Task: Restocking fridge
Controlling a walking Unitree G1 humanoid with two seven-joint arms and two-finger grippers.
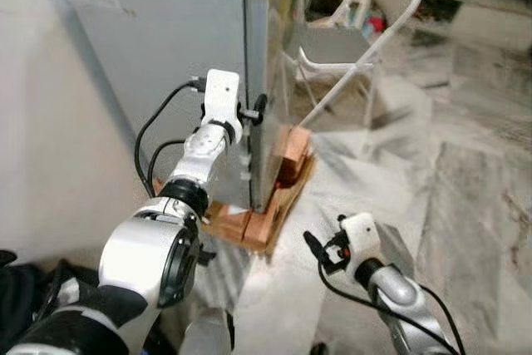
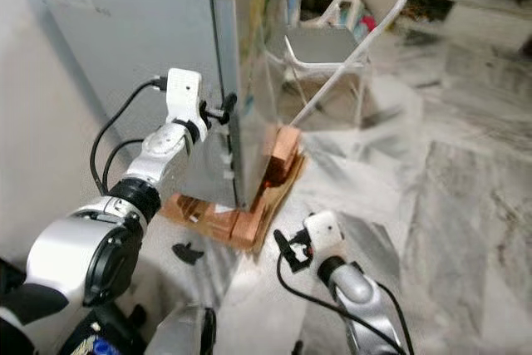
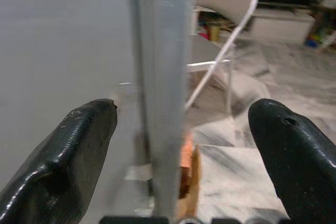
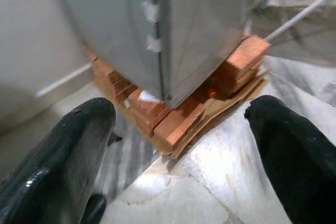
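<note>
A grey fridge (image 1: 166, 56) is seen standing on reddish bricks (image 1: 266, 222) laid over cardboard, against a pale wall on a marble floor (image 1: 465, 189). Its door (image 1: 270, 81) is set at the front corner, with the edge turned towards the camera. The left hand (image 1: 258, 111) is raised to this door edge at mid height; in the left wrist view its two black fingers (image 3: 63, 166) are spread wide apart, with the door edge (image 3: 163, 77) between them, and contact cannot be made out. The right hand (image 1: 314, 248) is held low over the floor, near the bricks, its fingers (image 4: 58, 166) likewise parted and nothing gripped. A white folding chair (image 1: 357, 47) is placed just beyond the fridge, close to the door.
</note>
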